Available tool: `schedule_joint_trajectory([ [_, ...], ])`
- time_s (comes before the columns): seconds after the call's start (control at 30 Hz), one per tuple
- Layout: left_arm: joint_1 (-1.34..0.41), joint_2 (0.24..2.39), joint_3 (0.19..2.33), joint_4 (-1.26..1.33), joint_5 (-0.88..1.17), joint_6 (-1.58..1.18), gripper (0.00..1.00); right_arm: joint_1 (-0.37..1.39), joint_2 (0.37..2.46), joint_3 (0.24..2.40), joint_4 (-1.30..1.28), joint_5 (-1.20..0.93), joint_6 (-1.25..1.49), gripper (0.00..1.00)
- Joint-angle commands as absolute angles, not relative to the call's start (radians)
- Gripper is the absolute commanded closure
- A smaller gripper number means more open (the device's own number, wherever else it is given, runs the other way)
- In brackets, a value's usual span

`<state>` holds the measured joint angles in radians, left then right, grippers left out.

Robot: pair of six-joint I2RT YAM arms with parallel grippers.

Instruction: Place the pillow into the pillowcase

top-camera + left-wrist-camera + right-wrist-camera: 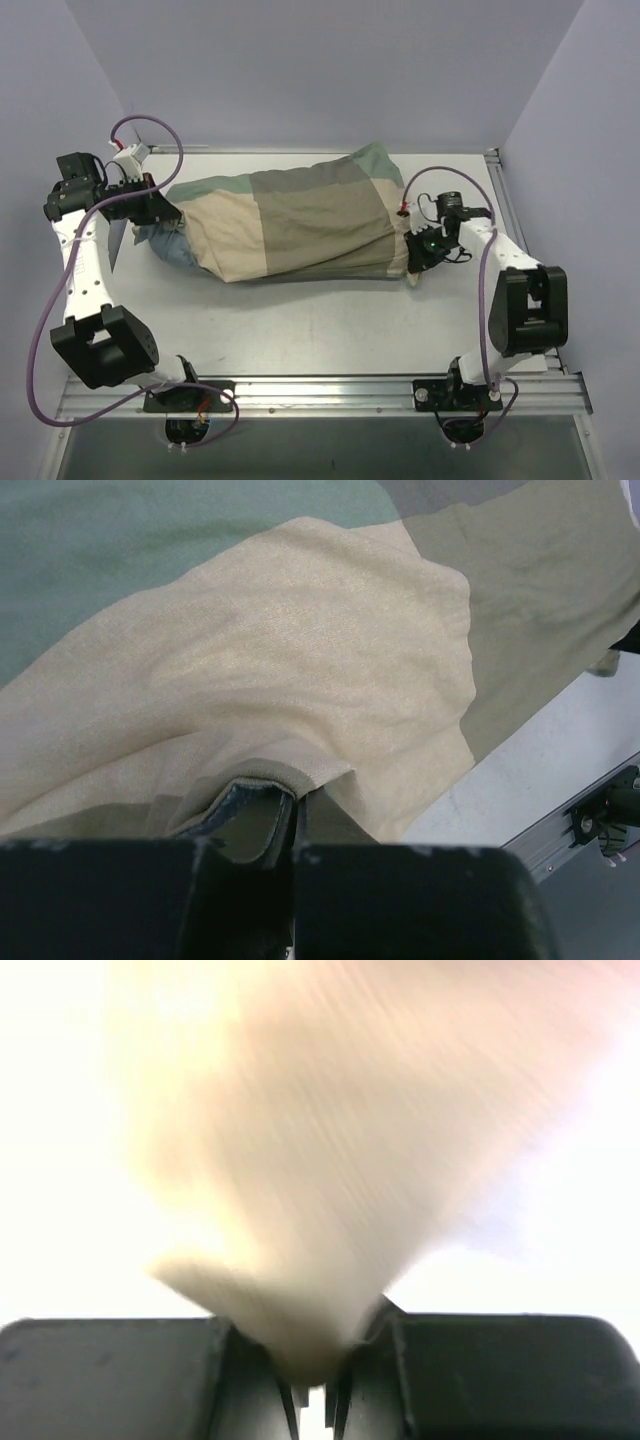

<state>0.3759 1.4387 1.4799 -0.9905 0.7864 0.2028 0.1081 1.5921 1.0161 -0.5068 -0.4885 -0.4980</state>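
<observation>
Top view light: bright, even, from above; walls tinted bluish-violet.
Top view shadows: soft and narrow on table [330, 320], under near edge of pillowcase [290, 225].
Top view focus: sharp throughout.
Left wrist: medium brightness; weave sharp mid-frame; left gripper [293, 855] near-black, detail lost; deep shadow in cloth fold there.
Right wrist: badly overexposed, background blown white; cloth streaked and blurred; right gripper [312, 1385] dark, edges soft.

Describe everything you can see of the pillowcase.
The pillowcase is thin, soft cloth in tan, olive-grey and green panels, with a blue-grey patch at its left end. It looks plump and filled, a little wrinkled, and lies lengthwise across the table. The left gripper pinches a folded hem at its left end. The right gripper pinches tan cloth at its right end.
</observation>
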Motion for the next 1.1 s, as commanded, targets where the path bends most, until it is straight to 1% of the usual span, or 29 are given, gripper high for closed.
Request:
schedule_joint_trajectory([
  [0.0,0.388,1.443,1.652,-0.971,0.818,0.183,1.0,-0.062,1.386,1.196,-0.607,-0.681,-0.414,1.0],
  [0.03,0.388,1.453,1.708,-0.965,0.813,0.166,1.0,-0.166,1.297,1.244,-0.61,-0.719,-0.36,1.0],
  [0.07,0.388,1.468,1.814,-0.957,0.815,0.147,1.0,-0.231,1.266,1.311,-0.612,-0.756,-0.321,1.0],
  [0.1,0.388,1.498,1.878,-0.934,0.818,0.103,1.0,-0.291,1.246,1.447,-0.612,-0.844,-0.286,1.0],
  [0.13,0.39,1.512,1.931,-0.913,0.819,0.071,1.0,-0.401,1.236,1.535,-0.612,-0.885,-0.202,1.0],
  [0.2,0.403,1.545,2.07,-0.859,0.825,-0.038,1.0,-0.497,1.242,1.673,-0.607,-0.964,-0.12,1.0],
  [0.23,0.413,1.551,2.104,-0.848,0.836,-0.066,1.0,-0.541,1.259,1.795,-0.607,-1.009,-0.08,1.0],
  [0.3,0.435,1.537,2.157,-0.818,0.856,-0.127,1.0,-0.635,1.266,1.87,-0.603,-1.041,-0.011,1.0],
  [0.37,0.445,1.507,2.137,-0.792,0.85,-0.138,1.0,-0.678,1.27,1.902,-0.603,-1.052,-0.006,1.0],
  [0.5,0.44,1.457,2.033,-0.701,0.885,-0.176,1.0,-0.672,1.264,1.839,-0.583,-0.996,-0.026,1.0],
  [0.57,0.425,1.466,1.956,-0.652,0.876,-0.222,1.0,-0.619,1.291,1.812,-0.574,-0.929,-0.028,1.0],
  [0.7,0.345,1.596,1.94,-0.557,0.838,-0.236,1.0,-0.502,1.4,1.841,-0.49,-0.809,0.0,1.0],
  [0.73,0.331,1.623,1.954,-0.528,0.81,-0.247,1.0,-0.488,1.466,1.864,-0.473,-0.792,0.052,1.0],
  [0.77,0.304,1.655,2.014,-0.502,0.798,-0.279,1.0,-0.474,1.501,1.902,-0.457,-0.778,0.078,1.0],
  [0.83,0.282,1.767,2.135,-0.469,0.754,-0.299,1.0,-0.457,1.619,2.049,-0.434,-0.749,0.156,1.0],
  [0.87,0.272,1.808,2.281,-0.469,0.738,-0.322,1.0,-0.456,1.658,2.11,-0.434,-0.746,0.179,1.0],
  [0.9,0.268,1.872,2.345,-0.465,0.724,-0.325,1.0,-0.456,1.722,2.232,-0.434,-0.746,0.201,1.0],
  [1.0,0.262,1.905,2.489,-0.433,0.683,-0.299,1.0,-0.463,1.811,2.415,-0.43,-0.759,0.293,1.0],
  [1.03,0.271,1.902,2.508,-0.417,0.683,-0.311,1.0,-0.465,1.822,2.509,-0.426,-0.77,0.316,1.0],
  [1.07,0.285,1.893,2.513,-0.398,0.693,-0.346,1.0,-0.48,1.827,2.54,-0.414,-0.781,0.363,1.0],
])
